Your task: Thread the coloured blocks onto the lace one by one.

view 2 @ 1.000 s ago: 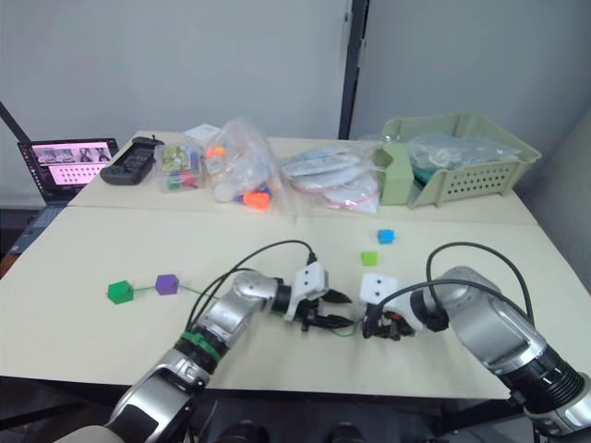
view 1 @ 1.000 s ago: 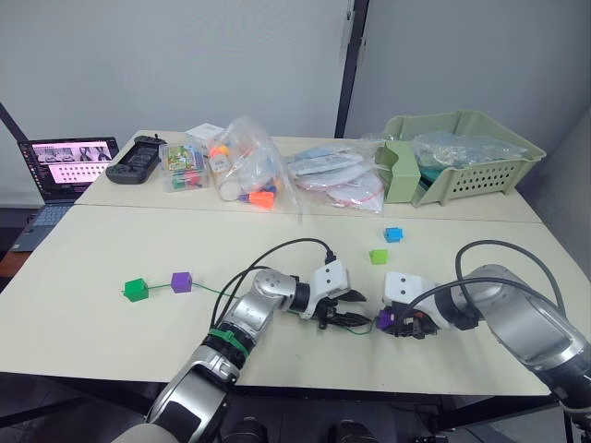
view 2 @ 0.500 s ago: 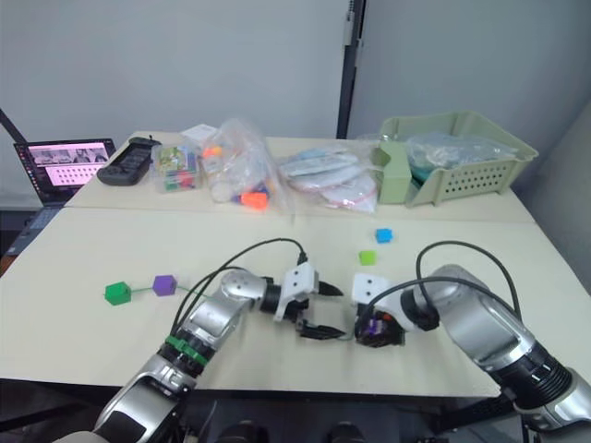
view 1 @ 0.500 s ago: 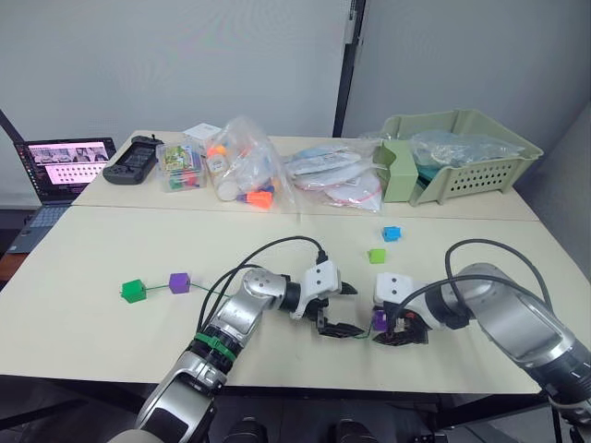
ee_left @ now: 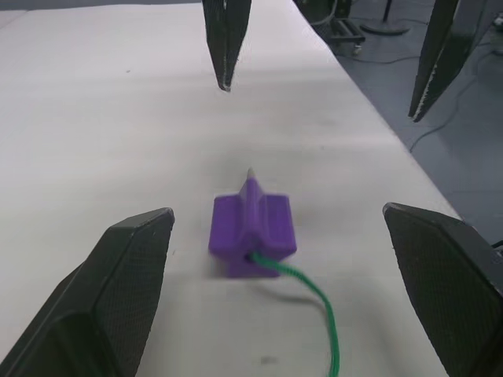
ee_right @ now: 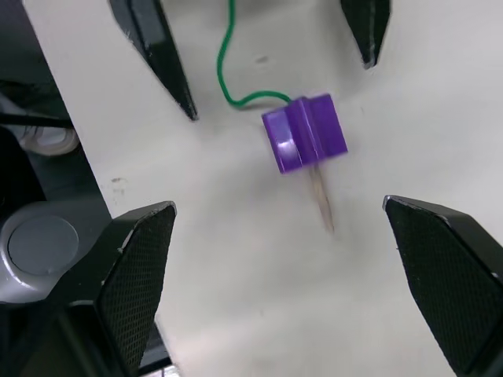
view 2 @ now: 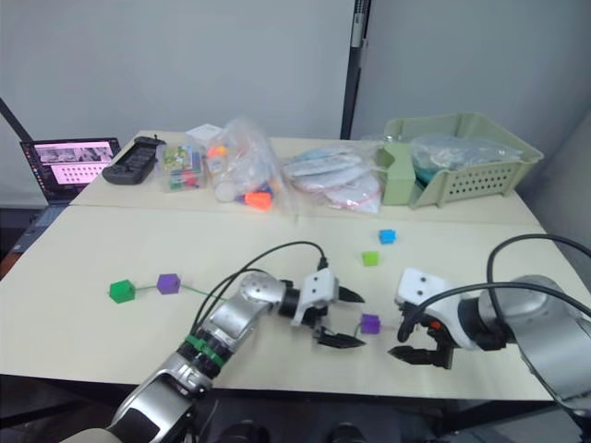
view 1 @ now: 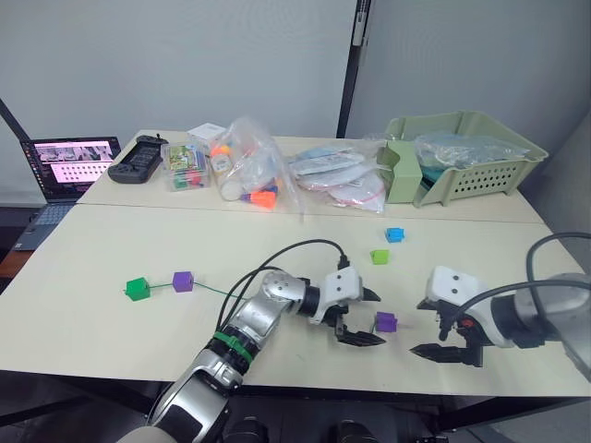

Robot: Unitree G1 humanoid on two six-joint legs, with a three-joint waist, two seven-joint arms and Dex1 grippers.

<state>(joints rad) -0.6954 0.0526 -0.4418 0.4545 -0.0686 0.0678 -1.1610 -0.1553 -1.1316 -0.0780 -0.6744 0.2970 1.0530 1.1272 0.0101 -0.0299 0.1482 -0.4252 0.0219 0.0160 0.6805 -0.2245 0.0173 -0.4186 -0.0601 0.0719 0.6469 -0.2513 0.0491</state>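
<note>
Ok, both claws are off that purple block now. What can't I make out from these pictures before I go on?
- Lace: in the eye views the left arm covers its run toward the purple block.
- Lace tip: blurred in the right wrist view.
- Blue block and lime block: too small to see which way their holes face.
- Bagged toys: crumpled plastic hides the contents.

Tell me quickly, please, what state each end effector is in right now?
Left end effector: open, holding nothing.
Right end effector: open, holding nothing.
</note>
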